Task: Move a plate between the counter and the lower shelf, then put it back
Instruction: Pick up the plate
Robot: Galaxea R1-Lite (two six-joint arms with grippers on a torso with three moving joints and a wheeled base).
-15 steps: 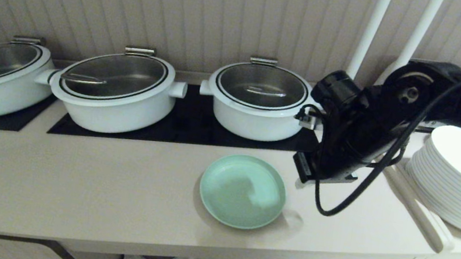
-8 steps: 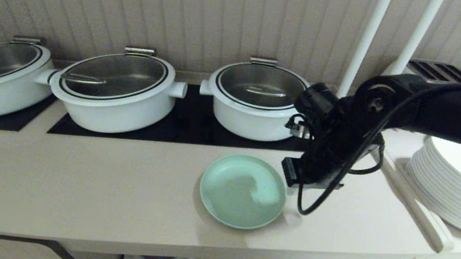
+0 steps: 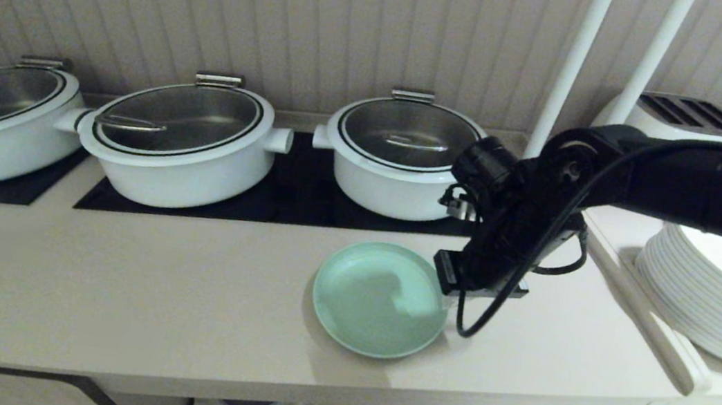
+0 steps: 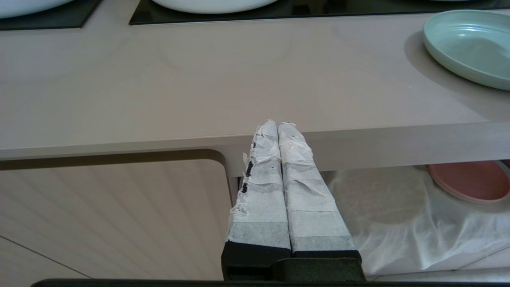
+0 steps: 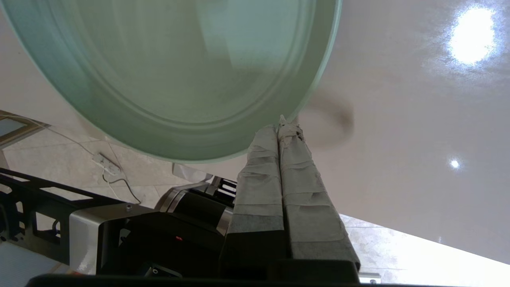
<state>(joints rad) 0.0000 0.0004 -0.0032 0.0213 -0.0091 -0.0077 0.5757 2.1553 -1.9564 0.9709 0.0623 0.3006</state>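
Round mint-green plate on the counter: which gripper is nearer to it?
Right. The right gripper, shut, sits at the rim of the round mint-green plate; the left gripper is below the counter edge, well aside.

Catering-style kitchen or buffet line, three white lidded pots on black cooktop panels set into a long cream tabletop, tall stack of white plates, toaster, panelled wall behind, pink plate on cloth-draped lower shelf

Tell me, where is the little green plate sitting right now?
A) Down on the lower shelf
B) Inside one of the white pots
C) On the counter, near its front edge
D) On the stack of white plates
C: the plate lies flat on the counter, in front of the pots.
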